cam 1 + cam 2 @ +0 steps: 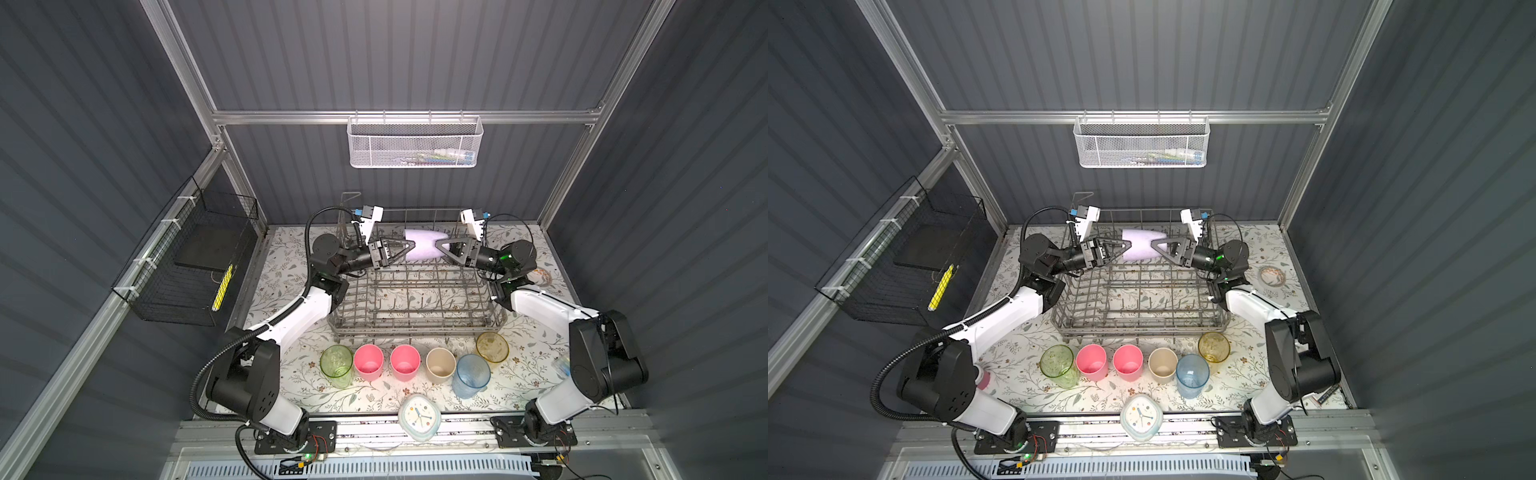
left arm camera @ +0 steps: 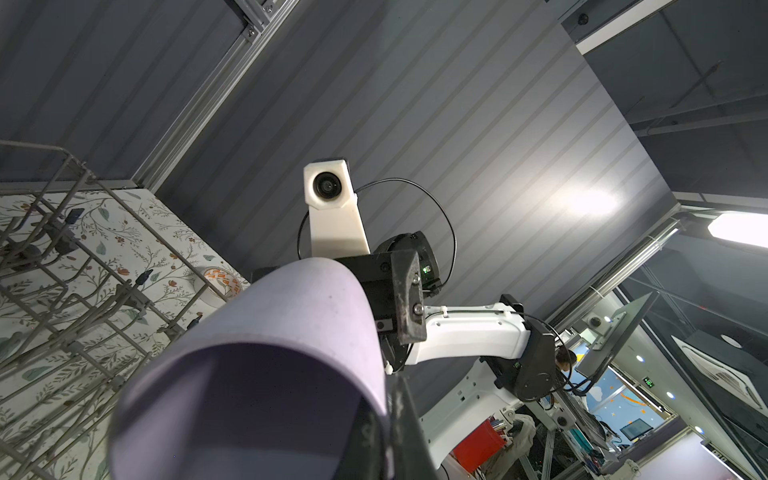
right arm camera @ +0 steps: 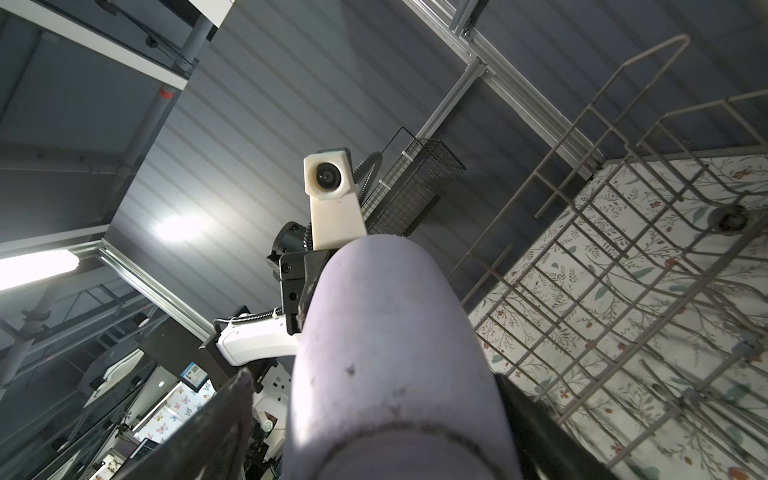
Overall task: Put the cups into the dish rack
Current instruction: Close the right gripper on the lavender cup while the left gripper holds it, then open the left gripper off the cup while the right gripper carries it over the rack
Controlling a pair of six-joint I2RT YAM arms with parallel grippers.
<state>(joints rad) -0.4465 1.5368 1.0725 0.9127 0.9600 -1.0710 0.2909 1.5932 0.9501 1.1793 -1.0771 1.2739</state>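
Reaching the left hand (image 1: pixel 409 248) in from 9 o'clock and the right hand (image 1: pixel 438 247) in from 3 o'clock, both level above the 12 o'clock end of the dish rack (image 1: pixel 415 322). Pinching the rim of the lavender cup (image 1: pixel 422 251) with the left hand's fingers together, holding it sideways in the air; straddling its closed end with the right hand's fingers apart, a gap showing on one side. Counting seven cups: one aloft, six standing upright on the table (image 1: pixel 536 365) at the rack's 6 o'clock: green cup (image 1: pixel 336 365), pink cup (image 1: pixel 368 362), second pink cup (image 1: pixel 405 361), beige cup (image 1: pixel 440 364), blue cup (image 1: pixel 471 375), yellow cup (image 1: pixel 492 346). Counting one rack, two hands.
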